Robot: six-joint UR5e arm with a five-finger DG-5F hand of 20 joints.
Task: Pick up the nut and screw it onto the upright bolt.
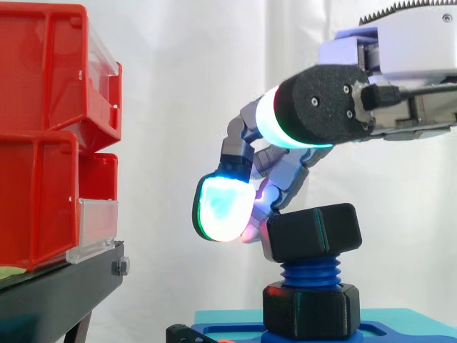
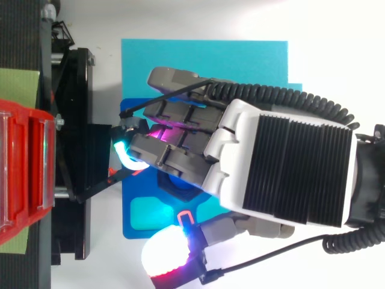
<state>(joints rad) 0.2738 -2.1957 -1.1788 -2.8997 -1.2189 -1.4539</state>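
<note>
Since the nut sits slightly tilted atop the upright bolt, the hand hangs just above and left of the bolt, probably to spin the nut down; whether it grips the nut I cannot tell.

The black hexagonal plastic nut looks smooth and somewhat shiny; the blue threaded plastic bolt is smooth with a dull sheen. The red plastic bins are glossy, their black metal stand matt, the white curtain soft cloth.
</note>
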